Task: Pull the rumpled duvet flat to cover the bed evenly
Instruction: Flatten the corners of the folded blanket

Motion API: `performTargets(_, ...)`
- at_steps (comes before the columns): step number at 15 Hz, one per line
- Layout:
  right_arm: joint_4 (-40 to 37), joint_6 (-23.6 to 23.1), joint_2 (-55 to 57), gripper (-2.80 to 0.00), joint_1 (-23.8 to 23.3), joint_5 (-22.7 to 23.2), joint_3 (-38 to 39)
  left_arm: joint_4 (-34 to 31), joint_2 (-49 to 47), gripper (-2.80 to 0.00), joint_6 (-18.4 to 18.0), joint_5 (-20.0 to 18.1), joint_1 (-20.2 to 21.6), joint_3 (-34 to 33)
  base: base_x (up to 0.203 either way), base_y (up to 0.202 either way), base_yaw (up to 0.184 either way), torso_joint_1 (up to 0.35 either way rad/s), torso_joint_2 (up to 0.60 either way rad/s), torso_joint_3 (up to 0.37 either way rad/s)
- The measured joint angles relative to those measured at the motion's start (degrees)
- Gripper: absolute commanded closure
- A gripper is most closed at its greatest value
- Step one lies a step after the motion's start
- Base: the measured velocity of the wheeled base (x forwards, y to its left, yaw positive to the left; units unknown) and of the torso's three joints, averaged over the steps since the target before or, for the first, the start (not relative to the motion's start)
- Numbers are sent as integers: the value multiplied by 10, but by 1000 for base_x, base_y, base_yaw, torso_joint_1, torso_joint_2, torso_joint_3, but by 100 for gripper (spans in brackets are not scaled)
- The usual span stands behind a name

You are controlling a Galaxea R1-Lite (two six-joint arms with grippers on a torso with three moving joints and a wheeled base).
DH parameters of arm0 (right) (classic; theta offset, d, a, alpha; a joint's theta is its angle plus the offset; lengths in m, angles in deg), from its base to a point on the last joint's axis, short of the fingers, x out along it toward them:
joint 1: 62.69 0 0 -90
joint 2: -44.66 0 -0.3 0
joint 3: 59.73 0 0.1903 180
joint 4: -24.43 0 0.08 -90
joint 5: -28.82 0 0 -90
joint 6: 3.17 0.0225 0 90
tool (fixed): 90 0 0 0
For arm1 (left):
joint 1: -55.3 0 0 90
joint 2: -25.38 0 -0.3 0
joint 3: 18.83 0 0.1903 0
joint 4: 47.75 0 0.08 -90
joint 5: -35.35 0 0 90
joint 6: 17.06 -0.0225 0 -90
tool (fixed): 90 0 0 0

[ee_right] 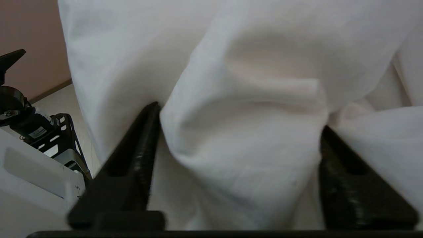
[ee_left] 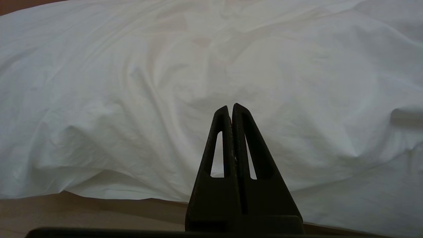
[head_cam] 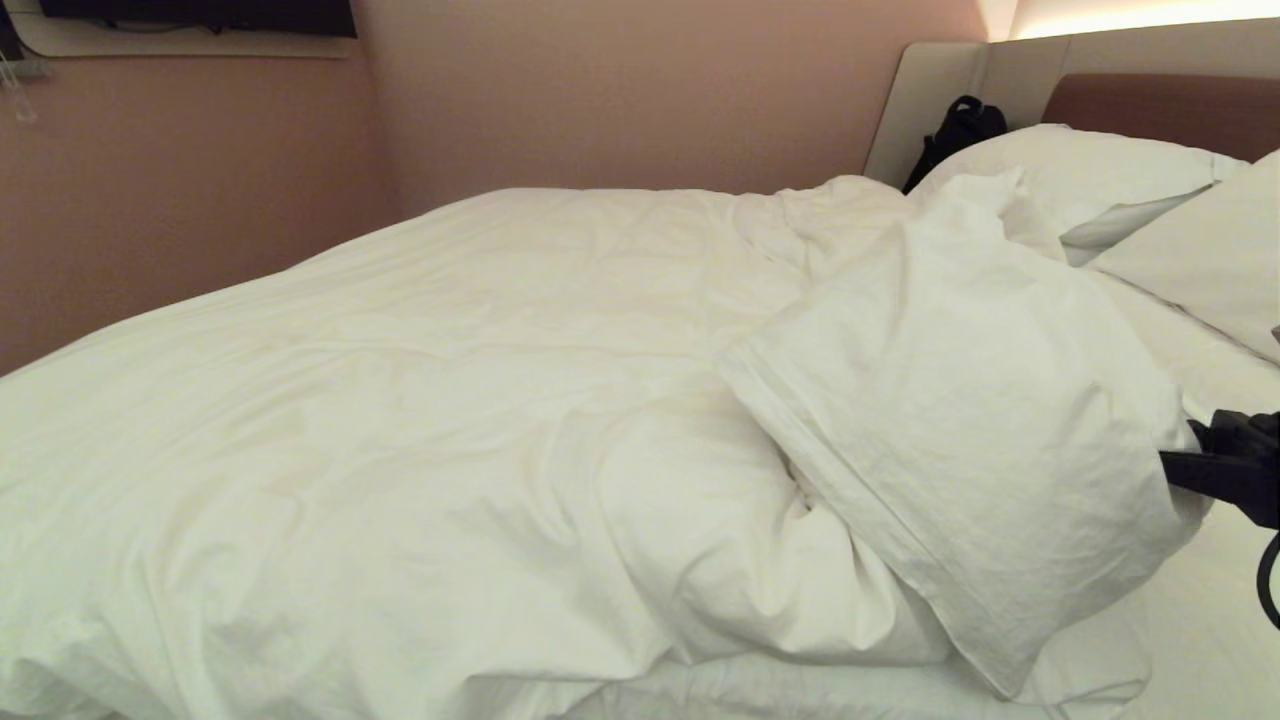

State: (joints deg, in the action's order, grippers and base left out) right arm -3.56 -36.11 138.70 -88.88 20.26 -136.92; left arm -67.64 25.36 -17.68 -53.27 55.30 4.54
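Head view: two pillows [head_cam: 1090,170] and a black bag [head_cam: 958,128] sit by the headboard [head_cam: 1160,105]. White duvet [head_cam: 450,400] lies rumpled across the bed [head_cam: 1215,610], one corner folded back. Right hand [ee_right: 239,132] straddles a fold, not yet clenched; left hand [ee_left: 231,110] clenched, empty.

The duvet [head_cam: 480,400] lies between the right hand's [ee_right: 239,132] fingertips.
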Motion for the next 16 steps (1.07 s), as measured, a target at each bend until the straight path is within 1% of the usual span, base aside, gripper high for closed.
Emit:
performTargets(5,-8,13,-22,0,-1,0,-3,0,0,0,0,0,0,0,0,0,0,0,0,0)
performTargets(7,-23,25,-44,0,-1,-8,-6,0,0,0,0,0,0,0,0,0,0,0,0,0)
performTargets(9,-46,43,-74,0,-1,-27,-12,0,0,0,0,0,0,0,0,0,0,0,0,0)
performTargets(12,-78,86,-122,0,-1,-69,-28,0,0,0,0,0,0,0,0,0,0,0,0,0)
performTargets(14,-91,126,-146,0,-1,-92,-42,0,0,0,0,0,0,0,0,0,0,0,0,0)
performTargets(16,-93,172,-187,0,-1,-114,-75,0,0,0,0,0,0,0,0,0,0,0,0,0)
